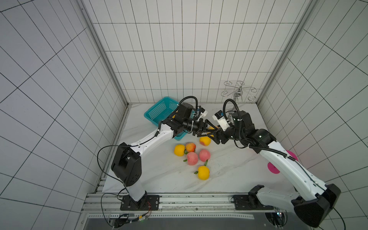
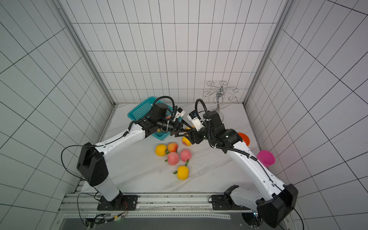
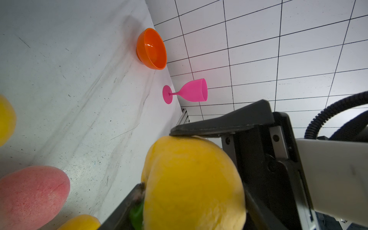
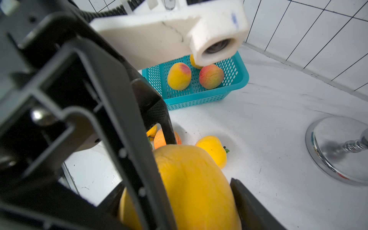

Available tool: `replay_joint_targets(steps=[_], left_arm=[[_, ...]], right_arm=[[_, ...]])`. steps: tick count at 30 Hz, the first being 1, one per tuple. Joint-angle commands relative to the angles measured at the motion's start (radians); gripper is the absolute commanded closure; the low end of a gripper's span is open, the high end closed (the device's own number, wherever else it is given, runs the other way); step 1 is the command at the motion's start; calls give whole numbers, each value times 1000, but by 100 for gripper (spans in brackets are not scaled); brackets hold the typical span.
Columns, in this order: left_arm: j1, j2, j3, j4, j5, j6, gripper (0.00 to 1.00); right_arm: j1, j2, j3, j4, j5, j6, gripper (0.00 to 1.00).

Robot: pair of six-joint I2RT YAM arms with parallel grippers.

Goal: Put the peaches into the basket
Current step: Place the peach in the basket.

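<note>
Between white gridded walls (image 1: 179, 49) — scuffed marble tabletop (image 1: 159, 179), peaches (image 1: 192, 158) scattered.

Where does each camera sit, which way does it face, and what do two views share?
Top views: high above the robot's base, looking down on the table; left arm and right arm show, left gripper meeting right gripper.
Left wrist: on the left arm, facing the orange bowl and pink goblet; the right gripper shows, touching the yellow peach.
Right wrist: on the right arm, facing the basket; the left gripper looms close.
Shared: both wrist views show that yellow peach between the grippers.
</note>
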Motion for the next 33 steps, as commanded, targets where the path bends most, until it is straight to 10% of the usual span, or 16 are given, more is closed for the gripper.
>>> replay_joint_targets(steps=[1,7,23,33], left_arm=[[15,-1,-5,38,36,-16,39],[88,-5,7,-46,4,35,39],[323,106,241,-411,-262,281,38],[437,238,404,-442,-568,307,38]], right_arm=[[7,13,44,9,16,2,24],[5,-8,41,9,48,27,6],[-34,123,178,-170,262,102,3],[-67,193,233,-179,129,185,0]])
